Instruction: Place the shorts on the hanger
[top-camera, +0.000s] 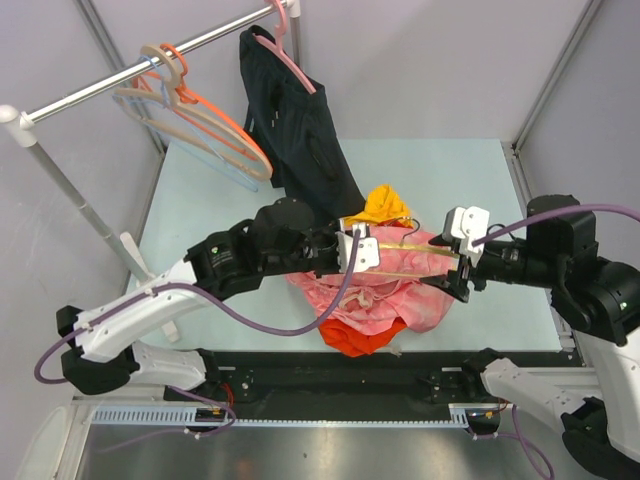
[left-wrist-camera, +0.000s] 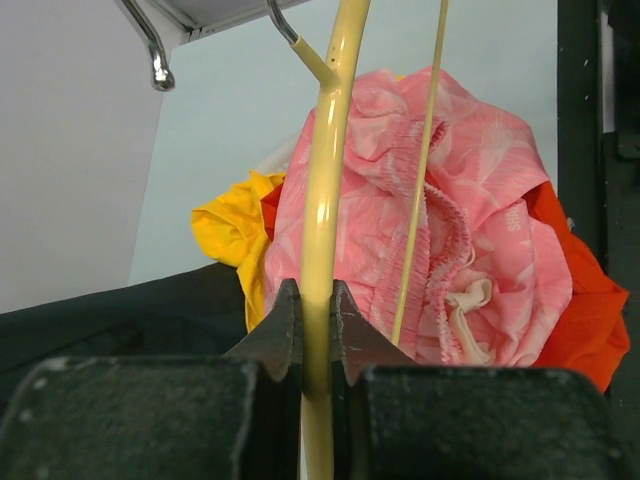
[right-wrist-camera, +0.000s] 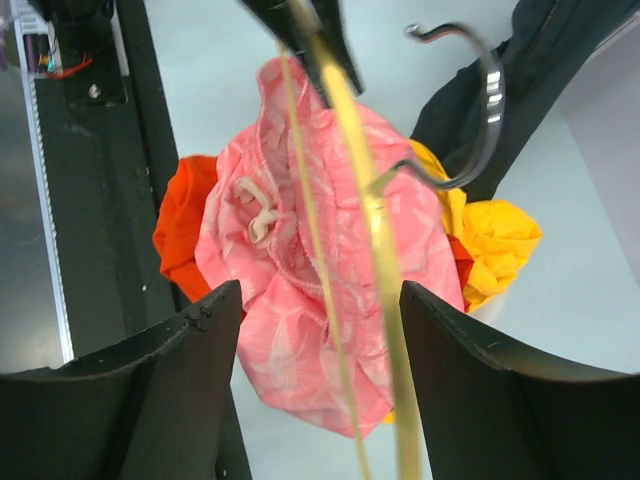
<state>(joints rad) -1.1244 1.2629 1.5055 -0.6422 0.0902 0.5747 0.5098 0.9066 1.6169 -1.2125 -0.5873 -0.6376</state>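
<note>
Robotics lab cell: grey panel walls (top-camera: 420, 60), pale table (top-camera: 480, 170), clothes rail (top-camera: 120, 80) over its far-left corner, robot arms (top-camera: 230, 260) bolted at near edge.

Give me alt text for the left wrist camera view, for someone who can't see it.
The left gripper is clamped on a thin yellow plastic hanger. Behind it lie crumpled pink patterned shorts with a white drawstring, between a yellow garment and an orange-red garment.
</note>
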